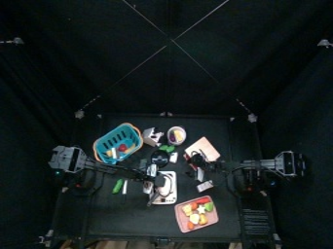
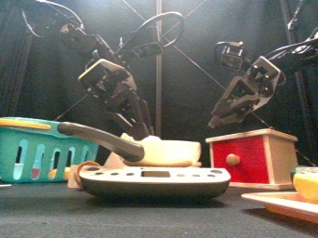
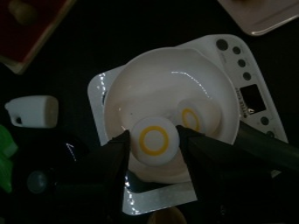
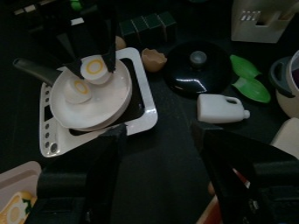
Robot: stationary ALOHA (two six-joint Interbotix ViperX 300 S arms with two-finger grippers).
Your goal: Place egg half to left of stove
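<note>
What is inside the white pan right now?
The white pan holds two egg halves: one egg half sits between the left gripper jaws, the other egg half lies beside it. The pan floor beneath the jaws is hidden.

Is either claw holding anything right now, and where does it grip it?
The left gripper seems to pinch an egg half by its opposite edges, over the white pan. The right gripper is open and empty.
</note>
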